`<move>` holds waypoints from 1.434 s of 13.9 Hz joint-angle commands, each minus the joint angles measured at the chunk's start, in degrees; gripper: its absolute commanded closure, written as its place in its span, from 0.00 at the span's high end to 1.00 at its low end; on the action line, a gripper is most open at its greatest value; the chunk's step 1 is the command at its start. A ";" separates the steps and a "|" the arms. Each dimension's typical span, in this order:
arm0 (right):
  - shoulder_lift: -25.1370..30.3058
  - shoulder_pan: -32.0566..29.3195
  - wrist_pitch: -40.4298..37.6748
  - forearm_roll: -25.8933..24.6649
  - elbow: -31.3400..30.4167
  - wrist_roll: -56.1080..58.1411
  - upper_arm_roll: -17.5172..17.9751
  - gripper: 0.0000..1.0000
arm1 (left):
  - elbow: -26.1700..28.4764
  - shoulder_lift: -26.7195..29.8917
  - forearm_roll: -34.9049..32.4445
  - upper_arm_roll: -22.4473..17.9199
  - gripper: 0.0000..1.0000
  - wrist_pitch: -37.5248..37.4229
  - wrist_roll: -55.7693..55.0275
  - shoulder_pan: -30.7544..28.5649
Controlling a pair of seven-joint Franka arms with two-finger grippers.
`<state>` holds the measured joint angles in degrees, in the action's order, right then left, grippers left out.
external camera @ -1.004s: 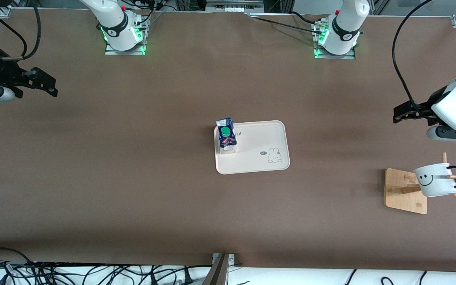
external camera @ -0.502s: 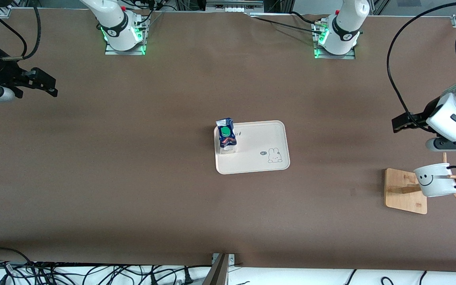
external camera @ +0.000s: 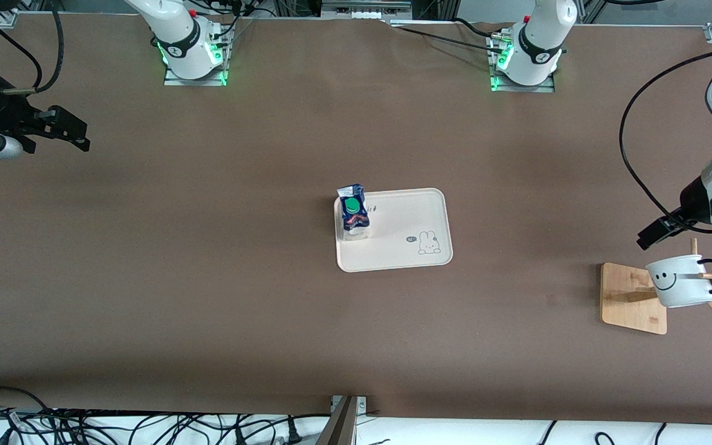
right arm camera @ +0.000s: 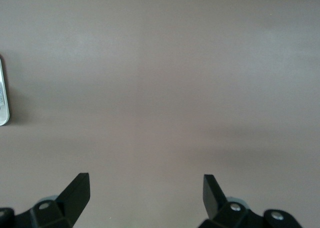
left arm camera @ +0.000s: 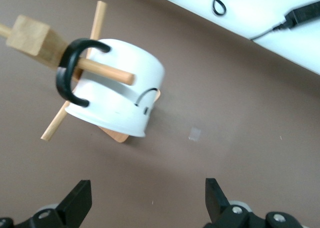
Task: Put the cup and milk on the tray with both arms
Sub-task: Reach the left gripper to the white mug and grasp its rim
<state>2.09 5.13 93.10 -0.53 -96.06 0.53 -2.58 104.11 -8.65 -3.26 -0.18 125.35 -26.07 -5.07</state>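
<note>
While the milk already stands on the tray at the tray's 9 o'clock edge, the cup hangs by its black handle on a peg of the wooden rack at the table's 3 o'clock end, with the left gripper above it, fingers wide and empty. To lift clean I'd close across the cup wall or rim, then slide it out along the peg's axis so the handle doesn't snag or tip the rack. Right gripper waits wide and empty over bare brown table at 9 o'clock; cables run along the white strip at 6 o'clock.
</note>
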 commanded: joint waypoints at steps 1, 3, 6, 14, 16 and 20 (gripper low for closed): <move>-0.33 -0.48 -0.20 -0.61 1.05 0.44 0.29 1.00 | 13.46 5.57 1.06 0.44 1.00 13.37 -5.47 -1.87; -0.33 -0.48 -0.20 -0.61 1.05 0.44 0.29 1.00 | 15.68 4.09 3.42 0.44 1.00 22.00 -5.40 -2.84; -0.42 -0.39 -0.28 -0.61 1.05 0.44 0.29 1.00 | 14.54 -1.45 4.93 0.44 1.00 32.38 -2.85 -3.02; -0.60 -0.30 -0.28 -0.61 1.40 0.44 0.29 1.00 | 8.66 -5.76 4.23 0.35 0.29 34.08 0.58 -3.02; -0.60 -0.30 -0.20 -0.61 1.40 0.44 0.29 1.00 | 8.65 -5.85 4.40 0.35 0.07 34.08 1.11 -3.02; -0.60 -0.30 -0.28 -0.61 1.40 0.44 0.29 1.00 | 7.78 -5.24 4.06 0.53 0.00 31.81 0.84 -2.23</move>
<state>2.05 5.13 93.16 -0.53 -95.97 0.53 -2.58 114.03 -13.48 0.13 0.26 159.45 -27.19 -7.57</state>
